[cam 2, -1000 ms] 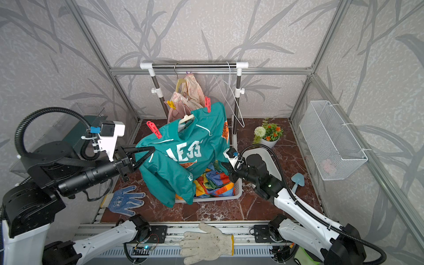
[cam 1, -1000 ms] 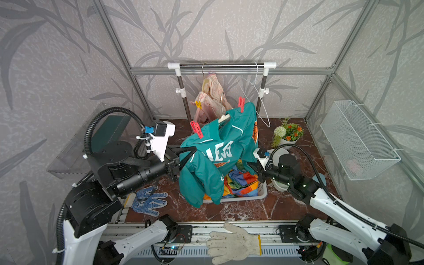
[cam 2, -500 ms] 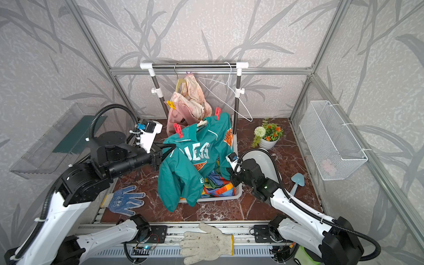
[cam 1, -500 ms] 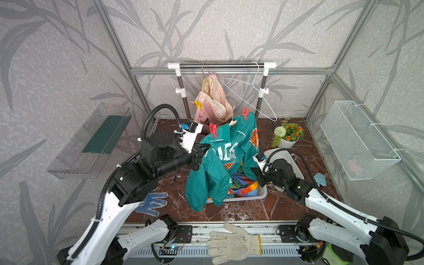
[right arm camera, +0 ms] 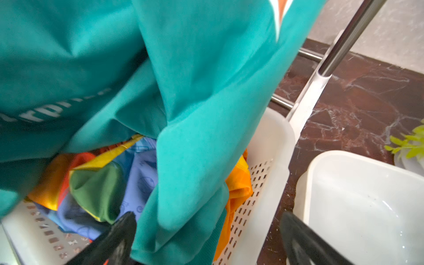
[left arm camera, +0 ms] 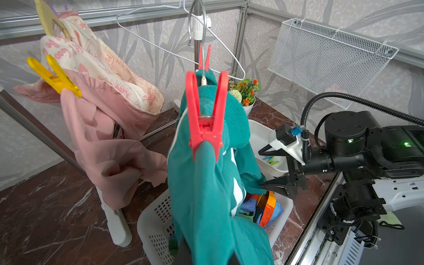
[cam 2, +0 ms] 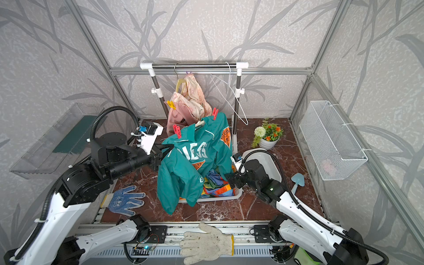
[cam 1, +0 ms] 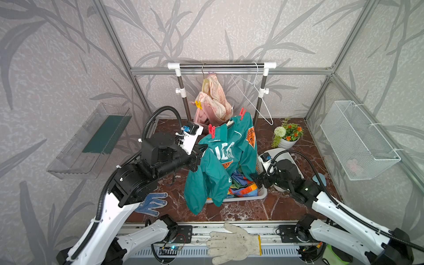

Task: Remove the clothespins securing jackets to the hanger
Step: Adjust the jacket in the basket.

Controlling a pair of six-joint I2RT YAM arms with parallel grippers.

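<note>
Top views first: the teal jacket (cam 1: pixel 220 165) hangs on its hanger above the white basket (cam 1: pixel 261 195), a red clothespin (cam 1: pixel 211 131) on its near shoulder and another (cam 2: pixel 214 114) on the far shoulder; the pink jacket (cam 2: pixel 183 110) hangs from the rail (cam 2: pixel 195 66) with a yellow clothespin (cam 1: pixel 198 105). The left gripper (cam 2: pixel 164 152) is clenched on the teal sleeve edge. The right gripper (cam 1: pixel 257 181) sits low beside the basket. Left wrist view: the near red clothespin (left arm camera: pixel 205 119) stands upright, long axis vertical, handles up, jaws biting down on the shoulder seam (the yellow one (left arm camera: pixel 54 74) leans diagonally). Right wrist view: the right gripper's fingers (right arm camera: pixel 114 238) are spread wide, released, with the teal cuff (right arm camera: pixel 183 206) hanging loose between them and the rainbow jacket (right arm camera: pixel 91 183) lying in the basket. Risks, as I judge them: the left pull could drag the jacket off its hanger with both pins on; the free cuff could snag the right fingers.
</note>
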